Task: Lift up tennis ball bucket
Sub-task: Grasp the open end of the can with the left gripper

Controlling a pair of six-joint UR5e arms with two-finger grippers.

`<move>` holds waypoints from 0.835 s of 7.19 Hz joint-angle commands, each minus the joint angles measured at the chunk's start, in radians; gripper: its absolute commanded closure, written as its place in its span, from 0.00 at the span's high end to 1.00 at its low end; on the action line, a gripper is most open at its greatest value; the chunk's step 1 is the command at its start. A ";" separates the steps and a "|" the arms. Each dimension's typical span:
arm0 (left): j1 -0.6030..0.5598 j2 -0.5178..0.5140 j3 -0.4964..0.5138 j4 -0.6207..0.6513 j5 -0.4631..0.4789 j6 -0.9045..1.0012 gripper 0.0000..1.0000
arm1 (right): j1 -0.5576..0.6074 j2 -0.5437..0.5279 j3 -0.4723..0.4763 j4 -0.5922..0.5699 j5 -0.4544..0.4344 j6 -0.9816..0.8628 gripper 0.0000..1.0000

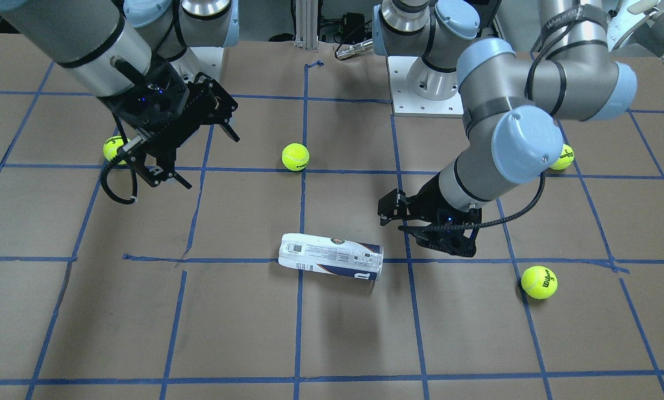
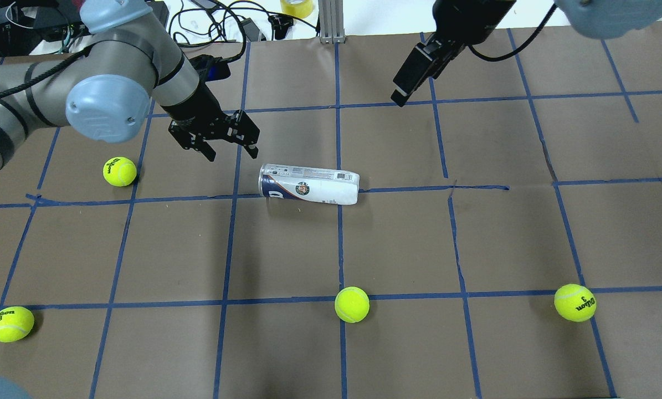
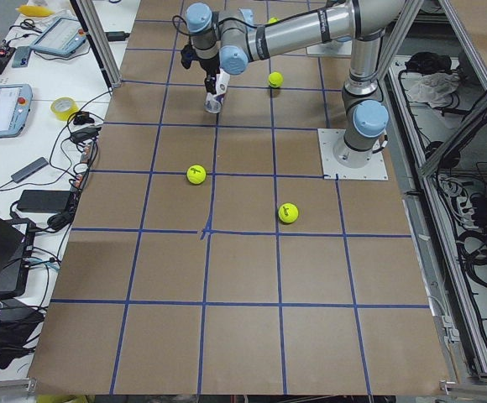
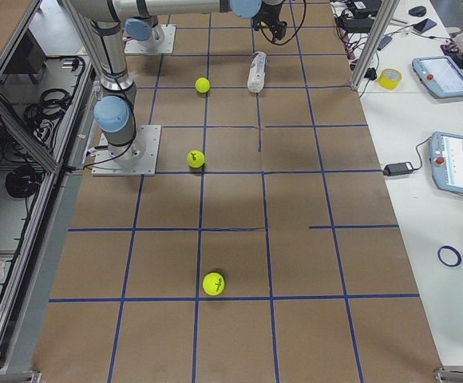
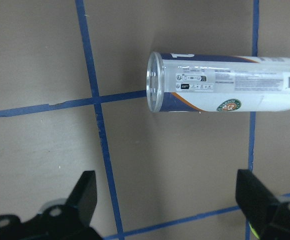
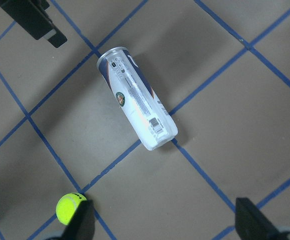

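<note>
While the front camera takes in both arms at once, it also shows the fingers clearly. The can (image 1: 330, 255) lies on its side on the brown bench (image 1: 143, 311), in the middle stretch and somewhat nearer the operators' edge than the robot's. The left gripper (image 1: 407, 222) hangs well above the bench near the can's navy end without touching it. The right gripper (image 1: 209, 161) is well apart toward the robot's edge, spread and empty.

From overhead the can's long axis runs along the bench, nearly parallel to the robot's edge and across a blue tape line (image 2: 419, 188). Its clear-rimmed end points to the robot's left, its white end to the right. Four yellow balls (image 2: 352, 304) lie scattered around it, none touching.

From the bench's left end the can is partly covered by the left arm (image 3: 311, 29); from the right end it shows whole, lengthways.

The left wrist camera shows its fingers (image 5: 82, 192) wide apart, gripping nothing; the can lies ahead of them, not between them, rim plain.

The right wrist camera shows that gripper's fingers equally wide apart and empty, the can well clear, its barcode (image 6: 156, 125) near the closed end.
</note>
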State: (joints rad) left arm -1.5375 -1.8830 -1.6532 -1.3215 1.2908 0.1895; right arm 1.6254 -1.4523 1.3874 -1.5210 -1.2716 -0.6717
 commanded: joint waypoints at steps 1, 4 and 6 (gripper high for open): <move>0.030 -0.158 0.009 0.078 -0.117 0.060 1.00 | -0.001 -0.063 0.004 0.044 -0.084 0.277 1.00; 0.062 -0.226 -0.008 0.049 -0.367 0.064 1.00 | -0.016 -0.054 0.022 0.035 -0.245 0.572 1.00; 0.063 -0.223 -0.016 0.010 -0.437 0.064 0.76 | -0.018 -0.048 0.022 0.033 -0.245 0.668 1.00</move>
State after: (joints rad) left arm -1.4769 -2.1050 -1.6640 -1.2937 0.9119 0.2530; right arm 1.6092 -1.5027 1.4087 -1.4868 -1.5132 -0.0670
